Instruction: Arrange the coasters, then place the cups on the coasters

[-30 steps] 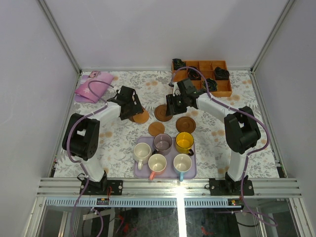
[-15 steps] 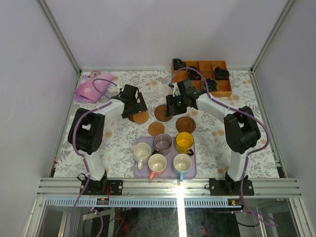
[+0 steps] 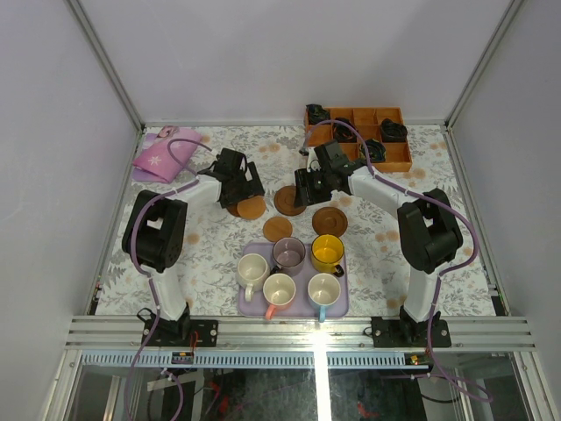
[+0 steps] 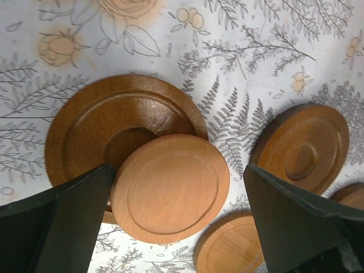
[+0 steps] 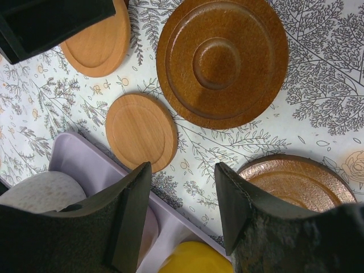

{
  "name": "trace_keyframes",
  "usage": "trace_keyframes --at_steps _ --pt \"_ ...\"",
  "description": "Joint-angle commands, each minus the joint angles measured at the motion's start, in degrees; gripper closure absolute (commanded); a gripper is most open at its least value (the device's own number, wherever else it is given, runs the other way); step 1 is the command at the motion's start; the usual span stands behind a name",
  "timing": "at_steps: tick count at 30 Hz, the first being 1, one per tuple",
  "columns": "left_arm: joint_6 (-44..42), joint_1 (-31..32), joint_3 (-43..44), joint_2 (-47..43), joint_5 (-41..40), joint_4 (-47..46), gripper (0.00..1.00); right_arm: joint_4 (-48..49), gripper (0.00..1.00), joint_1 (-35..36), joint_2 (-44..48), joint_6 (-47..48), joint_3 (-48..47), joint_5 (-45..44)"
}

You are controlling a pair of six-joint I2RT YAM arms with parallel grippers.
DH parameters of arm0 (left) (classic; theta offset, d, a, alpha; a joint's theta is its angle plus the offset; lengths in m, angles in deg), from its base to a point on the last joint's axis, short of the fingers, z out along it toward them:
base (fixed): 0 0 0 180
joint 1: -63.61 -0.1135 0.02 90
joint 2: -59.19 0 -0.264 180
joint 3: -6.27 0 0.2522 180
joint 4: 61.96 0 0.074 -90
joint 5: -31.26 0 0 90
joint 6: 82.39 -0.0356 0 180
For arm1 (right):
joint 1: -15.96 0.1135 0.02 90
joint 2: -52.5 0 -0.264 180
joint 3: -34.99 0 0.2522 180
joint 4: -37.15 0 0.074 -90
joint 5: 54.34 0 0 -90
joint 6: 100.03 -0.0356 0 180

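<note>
Top external view: found all five cups (image 3: 289, 272) on the lilac tray (image 3: 250, 308) at the middle of the table's (image 3: 206, 254) near edge. Noted cream cup (image 3: 252, 267), mauve cup (image 3: 288, 253) and yellow cup (image 3: 327, 253) in the far row, pink-handled cup (image 3: 279, 288) and blue-handled cup (image 3: 323, 288) in the near row. Found the five coasters (image 3: 277, 229) on the table just beyond the tray's far edge, apart from the cups. Noted a wooden box (image 3: 396, 160) at the far right corner.

Left wrist view: saw the left gripper (image 4: 179, 170) spread wide either side of a light coaster (image 4: 170, 193), clasping nothing, with a gap beside one finger (image 4: 296, 227). Saw that light coaster lying partly on top of a dark coaster (image 4: 91, 131).

Right wrist view: saw the right gripper (image 5: 182, 170) parted and empty beyond the tray's far edge, near a small light coaster (image 5: 141, 132), a large dark coaster (image 5: 222, 62) and a coppery coaster (image 5: 296, 179).
</note>
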Motion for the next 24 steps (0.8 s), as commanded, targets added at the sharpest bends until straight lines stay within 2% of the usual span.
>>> trace_keyframes --at_steps 1,11,19,24 --pt "0.4 0.2 0.1 0.8 5.0 -1.8 0.04 1.4 0.44 0.6 3.1 -0.3 0.4 0.8" --pt "1.7 1.1 1.6 0.0 10.0 -4.9 0.11 2.2 0.44 0.6 2.8 -0.6 0.9 1.3" --pt "3.0 3.0 2.9 2.4 12.4 -10.9 0.08 2.2 0.44 0.6 1.8 -0.4 0.4 1.2" --pt "2.1 3.2 3.8 3.4 9.1 -10.6 0.06 1.1 0.47 0.6 0.4 1.0 -2.4 -0.3"
